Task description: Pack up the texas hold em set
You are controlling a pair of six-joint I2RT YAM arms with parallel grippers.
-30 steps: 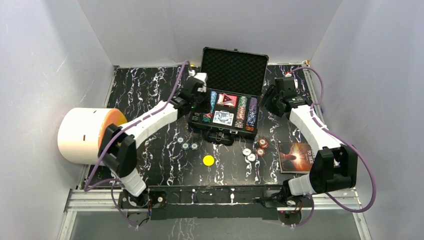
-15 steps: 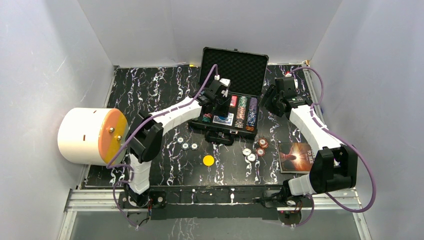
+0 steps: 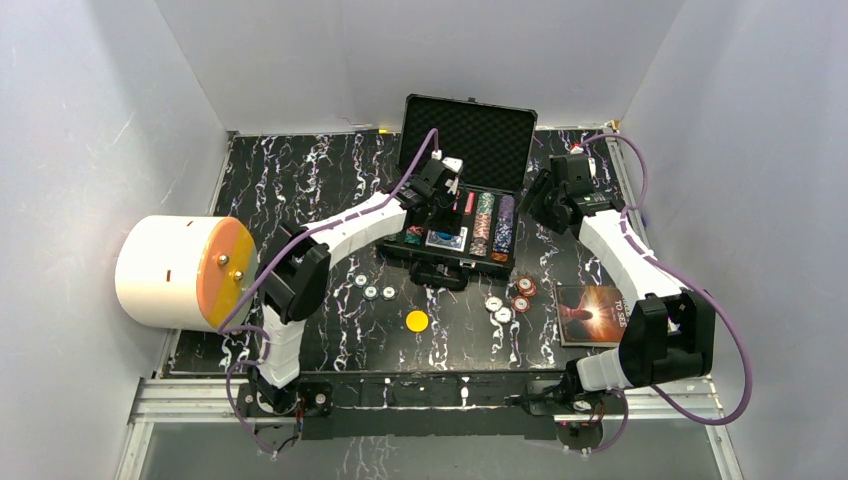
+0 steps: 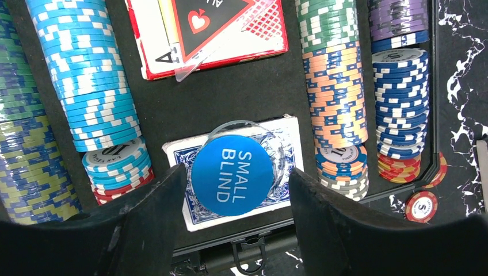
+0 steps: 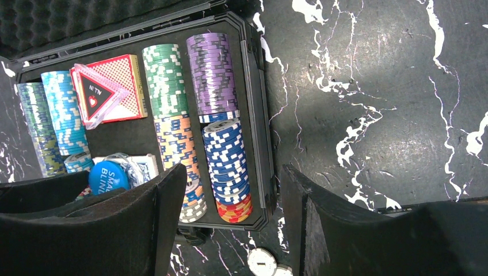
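Left end effector (image 4: 236,172) has been swung over the case (image 3: 470,130), fingers apart; the small-blind disc (image 4: 232,178) is laid on the blue deck (image 4: 288,135) inside. Loose chips (image 3: 510,298) are left in front of the case; right end effector (image 5: 231,169) is spread too.

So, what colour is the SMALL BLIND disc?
The disc is blue, white lettering; clearest in left wrist view.

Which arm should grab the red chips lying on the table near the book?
Right. The right gripper is open, empty and nearer the red chips; the left gripper hangs over the case, around the blue SMALL BLIND disc.
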